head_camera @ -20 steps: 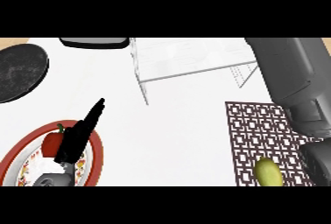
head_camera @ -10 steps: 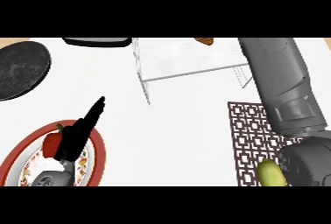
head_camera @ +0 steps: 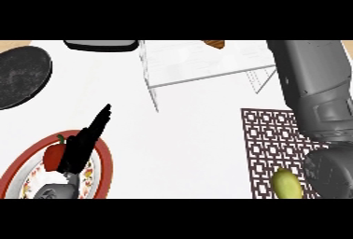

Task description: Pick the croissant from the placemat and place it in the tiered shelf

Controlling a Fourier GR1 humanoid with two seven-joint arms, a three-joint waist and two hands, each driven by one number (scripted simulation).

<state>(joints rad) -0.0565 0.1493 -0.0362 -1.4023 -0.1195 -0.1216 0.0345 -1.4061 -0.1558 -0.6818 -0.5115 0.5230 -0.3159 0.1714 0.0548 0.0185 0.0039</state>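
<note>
Head view: the croissant (head_camera: 214, 44) shows as a brown sliver at the top edge, on the upper level of the wire tiered shelf (head_camera: 200, 70), off the patterned placemat (head_camera: 272, 149). The right forearm (head_camera: 314, 93) reaches up past the shelf; its hand is out of sight. The left hand (head_camera: 86, 142) rests with fingers straight and together above a red-rimmed plate (head_camera: 103, 154) holding a red pepper (head_camera: 53, 156). A green fruit (head_camera: 286, 184) lies on the placemat. No writing is readable.

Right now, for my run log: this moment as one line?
brown croissant: on wire tiered shelf | left hand: open over plate | right hand: unseen
</note>
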